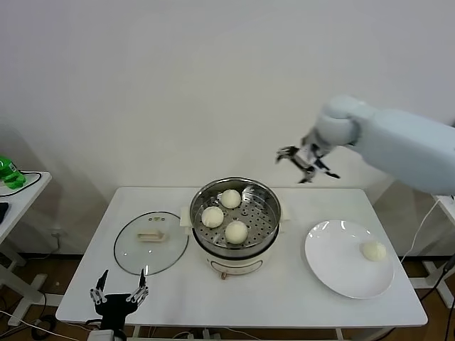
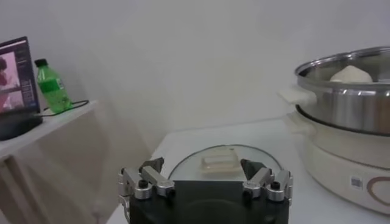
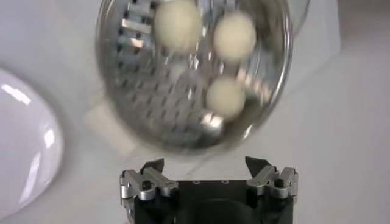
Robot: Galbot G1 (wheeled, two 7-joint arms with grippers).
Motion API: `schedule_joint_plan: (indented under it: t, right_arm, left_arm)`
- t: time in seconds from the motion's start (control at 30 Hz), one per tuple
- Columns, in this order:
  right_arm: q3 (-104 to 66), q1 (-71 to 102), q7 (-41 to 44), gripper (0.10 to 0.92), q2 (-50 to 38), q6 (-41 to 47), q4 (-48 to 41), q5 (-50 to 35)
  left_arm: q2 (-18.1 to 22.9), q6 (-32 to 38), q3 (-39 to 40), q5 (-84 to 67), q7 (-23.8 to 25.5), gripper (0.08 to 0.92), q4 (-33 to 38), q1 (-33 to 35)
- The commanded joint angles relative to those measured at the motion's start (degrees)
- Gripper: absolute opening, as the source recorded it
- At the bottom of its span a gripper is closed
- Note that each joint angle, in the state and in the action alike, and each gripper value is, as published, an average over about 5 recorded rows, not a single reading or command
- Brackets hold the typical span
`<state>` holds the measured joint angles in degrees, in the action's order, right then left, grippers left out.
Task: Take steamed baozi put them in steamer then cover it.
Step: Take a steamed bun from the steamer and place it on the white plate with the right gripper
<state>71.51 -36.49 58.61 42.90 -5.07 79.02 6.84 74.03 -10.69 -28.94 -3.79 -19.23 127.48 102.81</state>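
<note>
The steamer [image 1: 261, 219] stands mid-table with three steamed baozi on its perforated tray [image 1: 229, 198] [image 1: 212, 217] [image 1: 236, 231]. A fourth baozi [image 1: 373, 250] lies on the white plate [image 1: 338, 263] to the right. The glass cover [image 1: 151, 241] lies flat to the steamer's left. My right gripper [image 1: 304, 162] hangs open and empty in the air, behind and to the right of the steamer; its wrist view looks down on the steamer [image 3: 152, 79] and the baozi [image 3: 177, 24]. My left gripper [image 1: 119, 295] waits open at the table's front left, facing the cover [image 2: 222, 161].
The white table [image 1: 284, 291] ends just in front of the left gripper. A side table at the far left holds a green bottle [image 1: 8, 172], and the left wrist view shows that bottle [image 2: 52, 87] beside a dark screen [image 2: 15, 73].
</note>
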Motion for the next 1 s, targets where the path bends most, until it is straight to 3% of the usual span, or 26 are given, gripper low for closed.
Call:
schedule_joint_plan:
  t: [0.03, 0.27, 0.47, 1.0]
  right_arm:
    - [1.21, 2.99, 0.75, 0.823, -18.59, 9.49, 3.12, 3.73]
    - [-12.19, 20.68, -1.13, 0.823, -25.13, 11.22, 1.48, 8.55]
    - [-23.70, 35.43, -1.35, 0.823, -25.75, 11.95, -1.19, 8.33]
    - [-24.98, 39.93, 0.26, 0.823, -19.08, 14.05, -6.11, 8.38]
  left_arm:
    - [-1.16, -0.02, 0.99, -0.37, 0.07, 0.823, -0.65, -1.81]
    - [-1.03, 0.04, 1.25, 0.32, 0.12, 0.823, -0.75, -2.06]
    - [-0.40, 0.10, 1.13, 1.24, 0.11, 0.823, -0.77, -1.21]
    - [1.14, 0.26, 0.38, 2.22, 0.06, 0.823, -0.52, 0.77]
